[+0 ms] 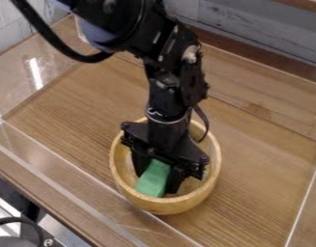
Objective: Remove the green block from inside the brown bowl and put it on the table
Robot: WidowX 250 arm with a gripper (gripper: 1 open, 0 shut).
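Gripper (pixel 160 172) points straight down into the brown bowl (pixel 131 189), its black jaws clamped on the green block (pixel 154 180), which stands tilted inside the bowl at lower centre of the frame. Around the block the thick rim leaves little room at the front left. Beyond the bowl, the table (pixel 96 106) runs bare toward the upper left and right. Clear acrylic walls (pixel 31 68) close off the table's edges.

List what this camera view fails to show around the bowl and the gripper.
- Upper end of the green block: hidden by the gripper.
- Bowl floor in the brown bowl: covered by gripper and block.
- Arm's base: cut off by the top edge.
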